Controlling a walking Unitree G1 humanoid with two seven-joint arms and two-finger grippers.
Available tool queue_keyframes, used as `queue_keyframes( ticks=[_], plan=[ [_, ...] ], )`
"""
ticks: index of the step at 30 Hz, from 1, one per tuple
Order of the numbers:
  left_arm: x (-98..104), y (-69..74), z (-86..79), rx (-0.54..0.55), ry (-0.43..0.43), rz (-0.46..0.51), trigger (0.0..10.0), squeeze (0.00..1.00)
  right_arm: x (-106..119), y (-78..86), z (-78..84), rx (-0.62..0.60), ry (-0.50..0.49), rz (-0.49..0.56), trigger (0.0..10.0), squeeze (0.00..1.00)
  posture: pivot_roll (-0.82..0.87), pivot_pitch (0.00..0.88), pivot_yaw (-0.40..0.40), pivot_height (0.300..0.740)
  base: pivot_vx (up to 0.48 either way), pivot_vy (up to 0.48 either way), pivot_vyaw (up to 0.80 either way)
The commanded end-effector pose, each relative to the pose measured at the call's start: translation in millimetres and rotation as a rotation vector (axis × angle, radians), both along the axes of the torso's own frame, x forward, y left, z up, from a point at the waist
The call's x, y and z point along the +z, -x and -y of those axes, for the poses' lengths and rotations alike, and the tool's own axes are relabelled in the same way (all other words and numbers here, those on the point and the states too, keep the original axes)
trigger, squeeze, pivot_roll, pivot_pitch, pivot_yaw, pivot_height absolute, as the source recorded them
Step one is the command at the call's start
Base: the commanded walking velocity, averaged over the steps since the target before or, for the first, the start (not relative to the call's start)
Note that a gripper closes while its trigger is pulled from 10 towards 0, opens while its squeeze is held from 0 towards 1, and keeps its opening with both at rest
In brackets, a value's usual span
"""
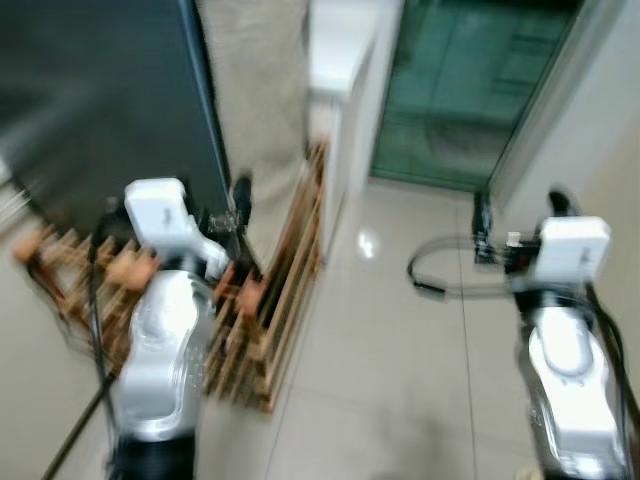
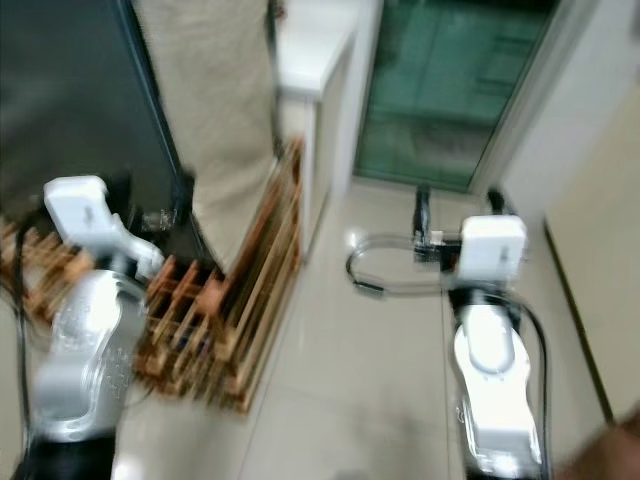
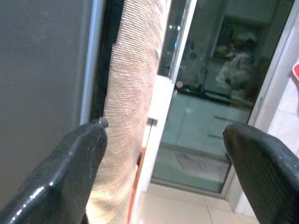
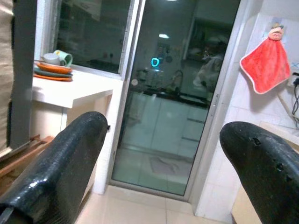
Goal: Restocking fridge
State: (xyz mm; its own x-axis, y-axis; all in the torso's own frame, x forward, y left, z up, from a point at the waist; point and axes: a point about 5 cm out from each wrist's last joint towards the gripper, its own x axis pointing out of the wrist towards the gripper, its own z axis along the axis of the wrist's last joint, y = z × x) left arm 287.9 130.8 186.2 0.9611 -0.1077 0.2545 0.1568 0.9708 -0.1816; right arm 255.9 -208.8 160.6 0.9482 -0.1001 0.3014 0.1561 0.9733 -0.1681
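Left gripper [image 3: 163, 154]: nearest the lens in its wrist view, fingers spread wide, nothing between them, raised beside the fridge edge.
Right gripper [image 4: 163, 154]: fingers likewise spread and empty, raised over bare floor, aimed at the glass door.
Fridge [image 1: 100, 90]: tall dark slab at the robot's left, long axis upright, its front edge facing the room; door looks shut.
Beige cloth [image 1: 255, 90]: hangs just beside the fridge, running down behind the rack.
Wooden rack [image 1: 275, 300]: slatted, leaning at the foot of the fridge and cloth.
White counter [image 4: 70, 91]: beyond the cloth, bearing stacked plates and a cup [image 4: 55, 65].
Sliding glass door [image 1: 470, 90]: straight ahead, greenish, shut.
Red towel [image 4: 267, 63]: hung on the tiled wall, right of the door.
Floor [image 1: 400, 380]: pale glossy tile; head views blurred.
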Motion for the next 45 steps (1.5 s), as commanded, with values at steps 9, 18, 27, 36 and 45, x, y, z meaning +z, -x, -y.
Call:
queue_keyframes(
  ticks=[9,18,27,36,45],
  plan=[
    [0.1,-12.5,-14.8,0.037,-0.046,-0.016,10.0,0.0,2.5,-5.8,-13.2,0.041,-0.009,0.008,10.0,0.07,-0.15,0.0,-0.015,0.74,0.0,0.0,-0.23],
    [2.7,-16.4,-13.5,0.032,-0.058,-0.004,10.0,0.0,1.4,-6.0,-14.5,0.042,-0.007,0.002,10.0,0.07,-0.15,0.0,-0.013,0.74,0.0,0.053,-0.44],
    [3.7,-16.9,-10.5,0.036,-0.087,0.009,10.0,0.0,1.1,-6.6,-14.3,0.054,-0.001,-0.004,10.0,0.07,-0.15,0.0,-0.016,0.74,0.0,0.476,0.0],
    [0.9,-20.9,2.9,-0.016,-0.109,-0.015,10.0,0.0,0.1,-7.4,-13.7,0.047,-0.029,-0.009,10.0,0.07,-0.15,0.0,-0.016,0.74,0.059,0.13,0.0],
    [-31.7,8.6,-9.8,-0.024,-0.135,-0.112,10.0,0.0,-21.2,16.5,0.0,-0.031,-0.103,-0.074,10.0,0.07,-0.16,0.0,-0.006,0.74,0.0,0.0,0.0]
  ],
)
